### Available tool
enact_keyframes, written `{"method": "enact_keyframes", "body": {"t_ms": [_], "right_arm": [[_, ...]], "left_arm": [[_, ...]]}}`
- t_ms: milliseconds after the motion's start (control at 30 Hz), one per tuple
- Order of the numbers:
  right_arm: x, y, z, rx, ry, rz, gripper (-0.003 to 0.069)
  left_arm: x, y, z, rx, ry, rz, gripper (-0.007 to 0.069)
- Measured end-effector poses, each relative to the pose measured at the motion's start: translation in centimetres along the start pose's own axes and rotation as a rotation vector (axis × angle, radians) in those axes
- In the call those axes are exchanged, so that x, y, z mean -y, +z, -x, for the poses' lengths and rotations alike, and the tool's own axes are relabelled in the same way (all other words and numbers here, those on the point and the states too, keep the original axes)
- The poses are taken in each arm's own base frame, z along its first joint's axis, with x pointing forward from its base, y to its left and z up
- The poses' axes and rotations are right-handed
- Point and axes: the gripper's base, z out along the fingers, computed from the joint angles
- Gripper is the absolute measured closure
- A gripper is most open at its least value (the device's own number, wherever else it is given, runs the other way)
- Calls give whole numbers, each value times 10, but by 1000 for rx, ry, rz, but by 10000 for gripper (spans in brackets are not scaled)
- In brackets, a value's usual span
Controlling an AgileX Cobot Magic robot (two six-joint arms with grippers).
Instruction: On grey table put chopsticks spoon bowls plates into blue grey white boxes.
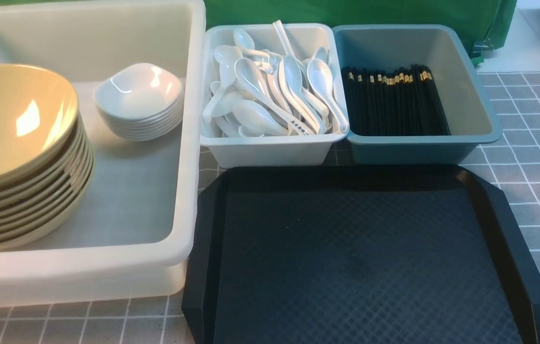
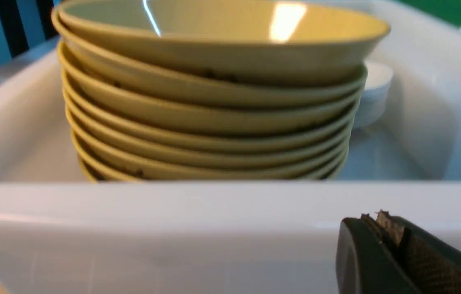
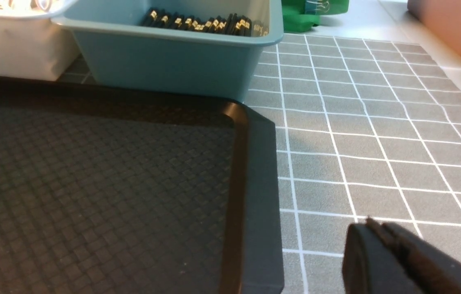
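Note:
A stack of several yellow-green bowls (image 1: 16,157) (image 2: 210,106) stands in the large white box (image 1: 189,157) (image 2: 173,228), with a stack of small white plates (image 1: 140,100) (image 2: 375,94) behind it. Many white spoons (image 1: 275,86) fill the small grey-white box (image 1: 270,148). Black chopsticks (image 1: 394,100) (image 3: 202,22) lie in the teal-blue box (image 1: 418,148) (image 3: 165,61). My left gripper (image 2: 379,220) is shut and empty, just outside the white box's near wall. My right gripper (image 3: 371,226) is shut and empty above the grey table (image 1: 537,143) (image 3: 377,143), beside the black tray.
A black textured tray (image 1: 361,253) (image 3: 91,183) lies in front of the two small boxes, with nothing on it. A green cloth (image 1: 346,12) hangs behind the boxes. A brown-red tub (image 3: 455,24) stands at the table's far right.

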Motion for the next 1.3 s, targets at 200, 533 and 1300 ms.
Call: {"method": "enact_keyframes", "body": {"t_ms": [200,533,1300], "right_arm": [[0,0,0,0,0,0,601],[0,0,0,0,0,0,596],[0,0,0,0,0,0,580]], "left_arm": [[0,0,-7,-76,8,-1,635],[0,0,-7,-78,10,-1,635],[0,0,-7,-78,9,0,635]]}}
